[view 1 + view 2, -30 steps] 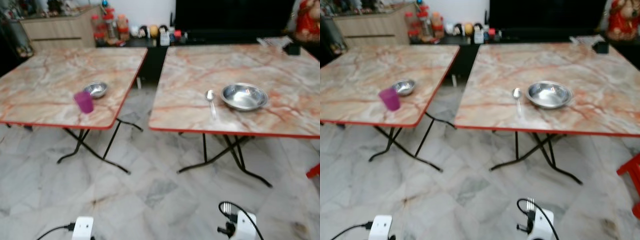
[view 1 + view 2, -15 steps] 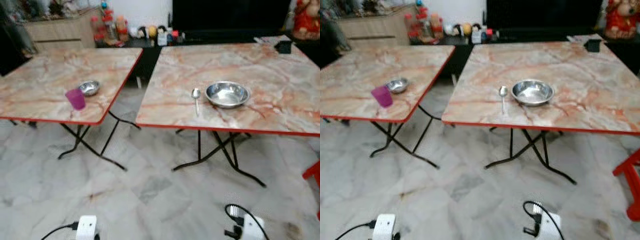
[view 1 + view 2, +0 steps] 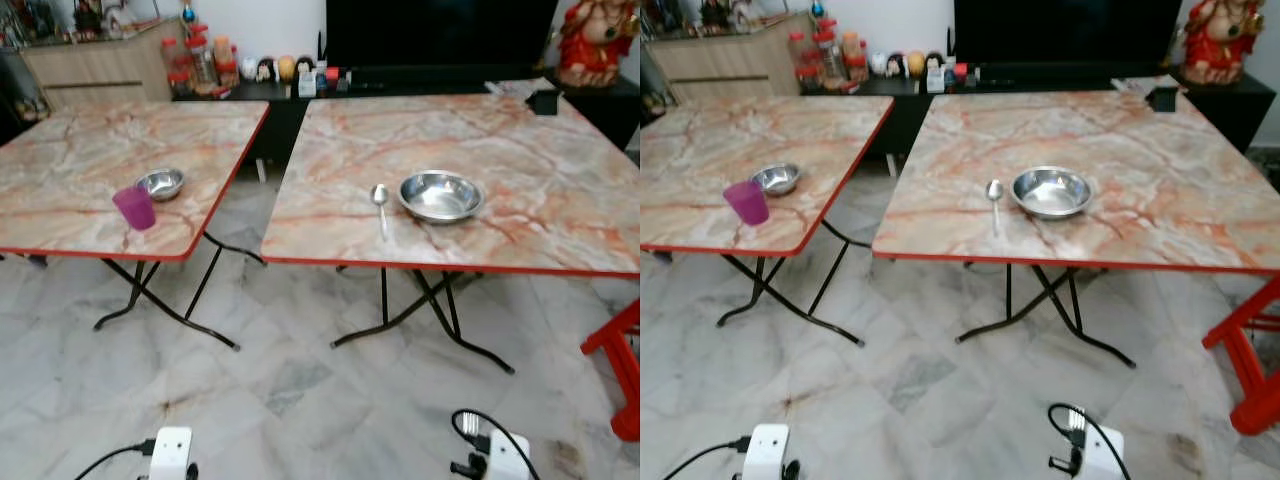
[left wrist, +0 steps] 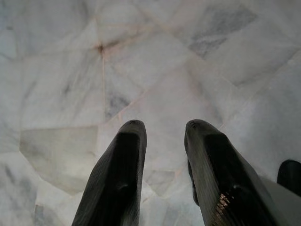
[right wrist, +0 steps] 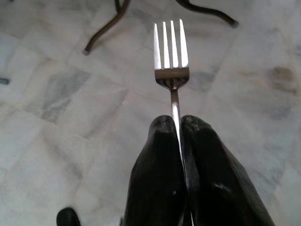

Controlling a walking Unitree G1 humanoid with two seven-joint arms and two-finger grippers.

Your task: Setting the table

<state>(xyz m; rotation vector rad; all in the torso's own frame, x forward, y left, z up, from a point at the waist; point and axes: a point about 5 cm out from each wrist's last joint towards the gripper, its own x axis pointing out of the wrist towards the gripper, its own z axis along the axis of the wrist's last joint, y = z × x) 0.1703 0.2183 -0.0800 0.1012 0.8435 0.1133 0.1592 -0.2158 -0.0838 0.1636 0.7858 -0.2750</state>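
Fingers of the right gripper (image 5: pixel 178 123) pinch a fork (image 5: pixel 171 56), tines beyond the tips; left gripper (image 4: pixel 162 129) parted, empty. Ahead, bowl (image 3: pixel 440 195) and spoon (image 3: pixel 380 203) set; fork unplaced.

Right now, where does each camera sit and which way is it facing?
Left and right eye views: head, looking forward and down at the two tables; both share the steel plate and spoon.
Left wrist view: faces the floor past open left gripper.
Right wrist view: faces the floor; right gripper clamps a fork.
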